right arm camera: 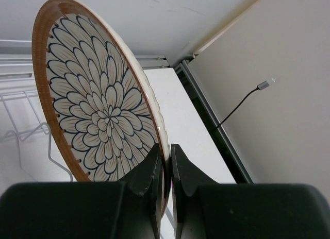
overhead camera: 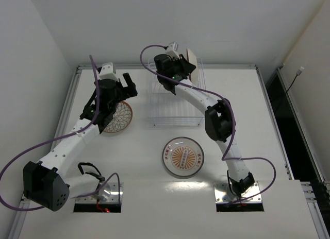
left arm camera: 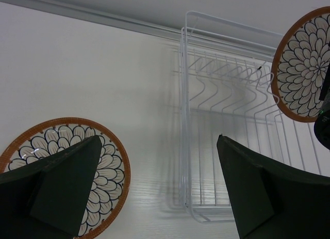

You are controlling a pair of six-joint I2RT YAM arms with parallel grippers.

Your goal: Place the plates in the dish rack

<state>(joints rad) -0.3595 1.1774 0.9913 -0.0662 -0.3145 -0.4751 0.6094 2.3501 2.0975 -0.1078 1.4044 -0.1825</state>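
Note:
My right gripper is shut on the rim of a petal-pattern plate, holding it upright on edge over the far right end of the dish rack. In the left wrist view that plate hangs above the rack's wire dividers. A second petal plate lies flat on the table left of the rack. My left gripper hovers open above it, nothing between its fingers. A sunburst plate lies flat in front of the rack.
The white table has a metal frame rail along its left edge and another along the back. Walls stand close on both sides. A dark gap with a cable runs past the right edge. Purple cables loop off both arms.

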